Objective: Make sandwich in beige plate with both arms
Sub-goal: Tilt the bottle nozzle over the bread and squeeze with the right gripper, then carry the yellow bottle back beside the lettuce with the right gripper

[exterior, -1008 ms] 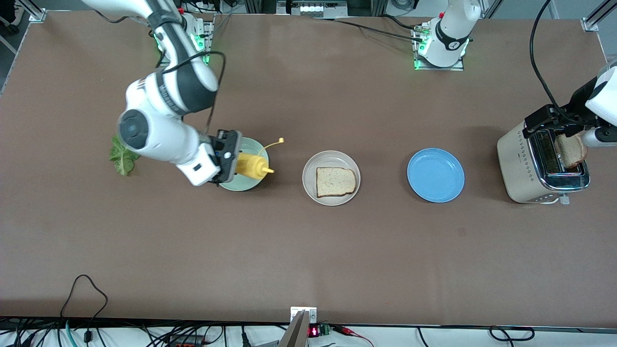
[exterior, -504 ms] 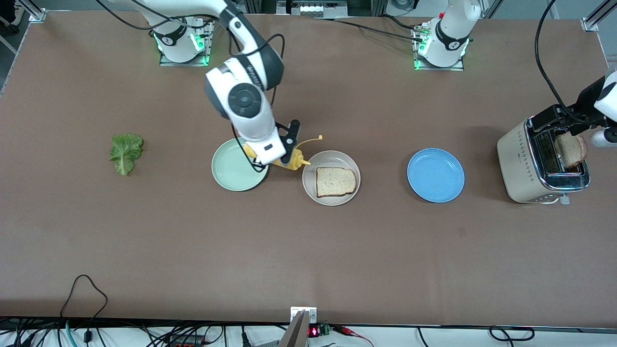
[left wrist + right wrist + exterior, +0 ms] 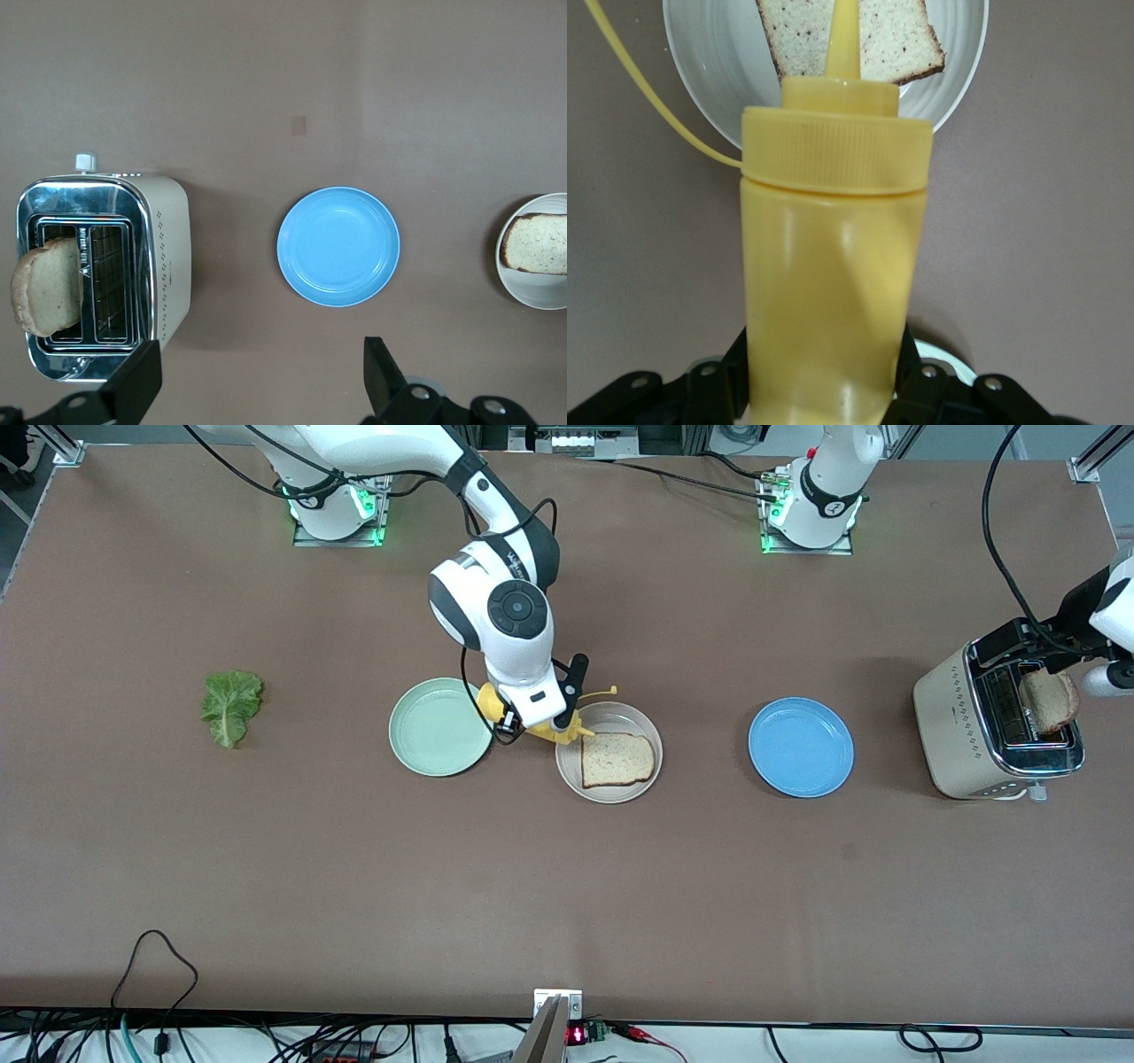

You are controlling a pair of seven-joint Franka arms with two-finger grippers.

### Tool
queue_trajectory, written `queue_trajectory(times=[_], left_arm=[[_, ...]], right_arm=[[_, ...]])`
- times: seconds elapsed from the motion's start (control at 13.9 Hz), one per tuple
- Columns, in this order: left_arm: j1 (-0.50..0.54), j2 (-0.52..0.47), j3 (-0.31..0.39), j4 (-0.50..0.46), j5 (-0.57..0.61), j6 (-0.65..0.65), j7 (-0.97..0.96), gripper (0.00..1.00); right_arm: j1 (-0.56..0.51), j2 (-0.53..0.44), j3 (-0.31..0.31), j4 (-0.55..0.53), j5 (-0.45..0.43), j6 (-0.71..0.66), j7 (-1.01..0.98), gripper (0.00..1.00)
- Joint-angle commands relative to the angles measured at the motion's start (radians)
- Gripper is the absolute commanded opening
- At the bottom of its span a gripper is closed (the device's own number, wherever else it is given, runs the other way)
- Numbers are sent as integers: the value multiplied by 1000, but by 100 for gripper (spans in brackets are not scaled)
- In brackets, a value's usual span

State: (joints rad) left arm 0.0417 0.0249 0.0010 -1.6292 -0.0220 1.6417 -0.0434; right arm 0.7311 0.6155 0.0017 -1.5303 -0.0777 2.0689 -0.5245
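Three plates sit in a row across the middle of my table: a green plate [image 3: 440, 727] toward the right arm's end, the beige plate [image 3: 609, 752] in the centre, and a blue plate [image 3: 800, 747] toward the left arm's end. One slice of bread [image 3: 617, 759] lies flat in the beige plate, nothing on top of it (so the sandwich is only at its first layer). A lettuce leaf [image 3: 231, 707] lies on the bare table near the right arm's end, well apart from the green plate.

From my screen, the right gripper [image 3: 542, 713] is over the gap between the green and beige plates, right at the beige plate's rim. Its jaws are clamped on a yellow squeeze bottle [image 3: 833, 266], which is tipped so the nozzle points over the edge of the bread. The bottle's loose cap strap curls off to one side.

At the left arm's end stands a toaster [image 3: 992, 731] with a second slice [image 3: 46, 285] sticking up out of one slot. The left gripper [image 3: 257, 381] is up above the table between the toaster and the blue plate; in its wrist view I see both fingers [image 3: 381, 372] spread wide with nothing between them.
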Motion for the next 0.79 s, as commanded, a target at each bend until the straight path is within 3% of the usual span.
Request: queue_trajectory(times=[0.0,0.43,0.72], left_arm=[[9,0,-1,0,-10,-8,-1,100],[24,0,-2,-9,-13,33,11,100],[14,-6,-13,-9,-12,29,11,100]], right_arm=[[5,4,-11,32,-17,-21,6,0],[-119,-84,-5,1,12,-68,-251,0],[-271,-187,-9,-98,128,-78,-584,0]])
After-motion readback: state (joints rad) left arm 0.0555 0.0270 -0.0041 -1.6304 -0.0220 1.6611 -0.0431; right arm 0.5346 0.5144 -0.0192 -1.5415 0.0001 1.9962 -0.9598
